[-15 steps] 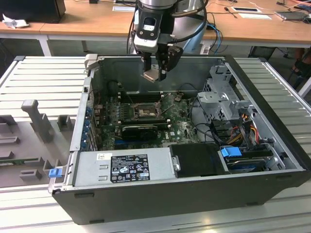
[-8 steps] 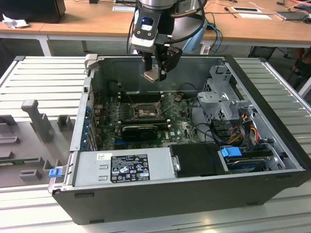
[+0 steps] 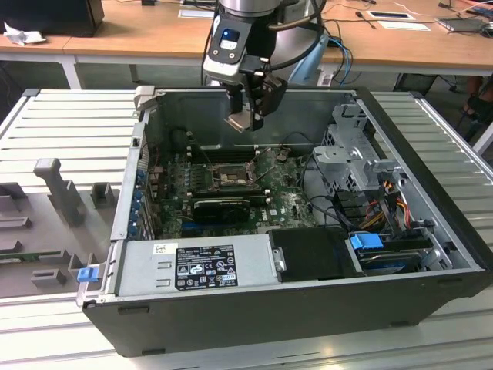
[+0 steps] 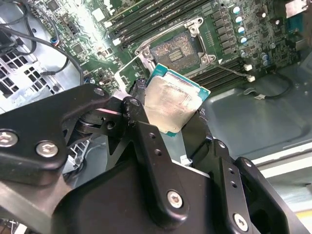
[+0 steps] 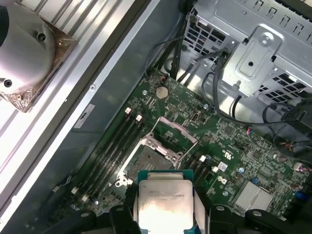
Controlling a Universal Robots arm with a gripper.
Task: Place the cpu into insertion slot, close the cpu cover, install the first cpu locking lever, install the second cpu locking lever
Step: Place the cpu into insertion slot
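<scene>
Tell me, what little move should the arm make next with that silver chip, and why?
Probably ease down toward the insertion slot while lining up with it. The gripper is shut on the cpu, which hangs above the board, and the slot's recessed centre lies uncovered and empty, so nothing visible seems to block the descent.

An open dark-grey metal computer case (image 3: 231, 312) lies on a ribbed pale-grey metal table (image 3: 62, 123), its green circuit board (image 3: 289, 193) beneath the gripper (image 3: 246, 117). A silver perforated drive cage (image 3: 350, 146) stands to the exterior view's right of the gripper, a grey labelled power-supply box (image 3: 192, 264) nearer the camera than it, and a wooden desk (image 3: 139, 35) behind it.
</scene>
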